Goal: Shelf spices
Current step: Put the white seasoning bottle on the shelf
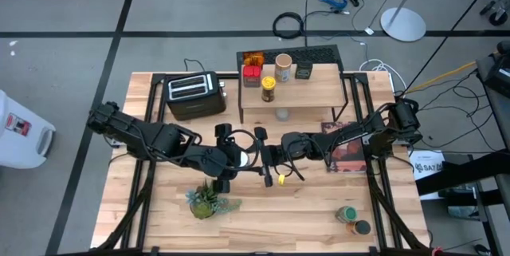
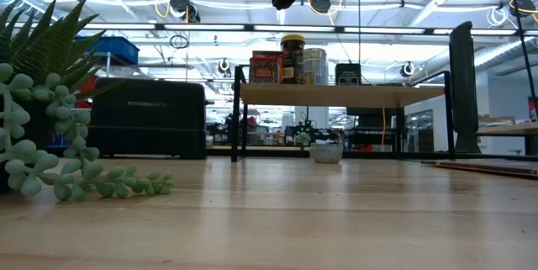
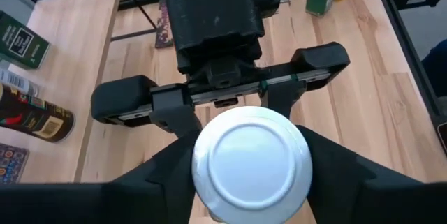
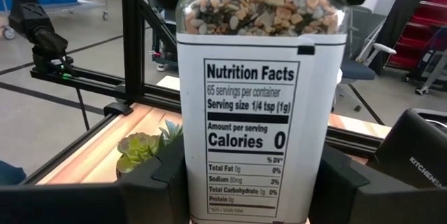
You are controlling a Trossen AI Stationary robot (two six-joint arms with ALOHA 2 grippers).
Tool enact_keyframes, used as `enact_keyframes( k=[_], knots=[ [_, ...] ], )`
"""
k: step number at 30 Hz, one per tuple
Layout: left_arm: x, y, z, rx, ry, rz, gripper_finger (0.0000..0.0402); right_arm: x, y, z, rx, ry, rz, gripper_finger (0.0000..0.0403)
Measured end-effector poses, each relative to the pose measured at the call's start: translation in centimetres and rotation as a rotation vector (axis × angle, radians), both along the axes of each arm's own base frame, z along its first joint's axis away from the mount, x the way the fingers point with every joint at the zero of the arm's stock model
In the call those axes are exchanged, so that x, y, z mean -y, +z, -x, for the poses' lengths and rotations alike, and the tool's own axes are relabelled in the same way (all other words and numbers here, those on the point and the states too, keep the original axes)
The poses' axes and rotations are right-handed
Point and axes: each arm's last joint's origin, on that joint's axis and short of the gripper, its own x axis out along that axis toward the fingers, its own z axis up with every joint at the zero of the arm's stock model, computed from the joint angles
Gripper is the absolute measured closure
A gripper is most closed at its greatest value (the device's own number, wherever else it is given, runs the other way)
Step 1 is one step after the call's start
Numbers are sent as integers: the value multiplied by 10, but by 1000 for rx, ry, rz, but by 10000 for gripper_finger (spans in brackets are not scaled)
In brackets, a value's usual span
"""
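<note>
Above the middle of the table (image 1: pixel 159 200), both grippers — the left gripper (image 3: pixel 251 182) and the right gripper (image 4: pixel 262 182) — pinch one white-capped shaker (image 3: pixel 251 160) between their fingers, well in front of the shelf (image 1: pixel 319 88).

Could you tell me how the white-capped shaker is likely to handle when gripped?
Probably rigid: the shaker shows no dent between the left gripper and right gripper mid-table. Its smooth label may be slippery. Loose seasoning bits inside could shift if tilted.

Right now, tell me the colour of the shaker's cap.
White: the shaker's cap shows best in the left wrist view.
</note>
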Motion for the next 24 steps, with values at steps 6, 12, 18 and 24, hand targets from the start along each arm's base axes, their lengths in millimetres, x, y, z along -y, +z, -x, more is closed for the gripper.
enact_keyframes(
  k=[6,12,18,24],
  knots=[
    [0,0,0,-1,-6,-6,192,0,0,0,0,1,1,213],
    [0,0,0,-2,-15,-17,190,0,0,0,-2,1,3,209],
    [-1,3,1,-3,-21,-26,190,0,1,0,-2,1,4,208],
    [-6,10,4,-15,-20,-55,190,2,5,2,-3,-44,20,204]
  ],
)
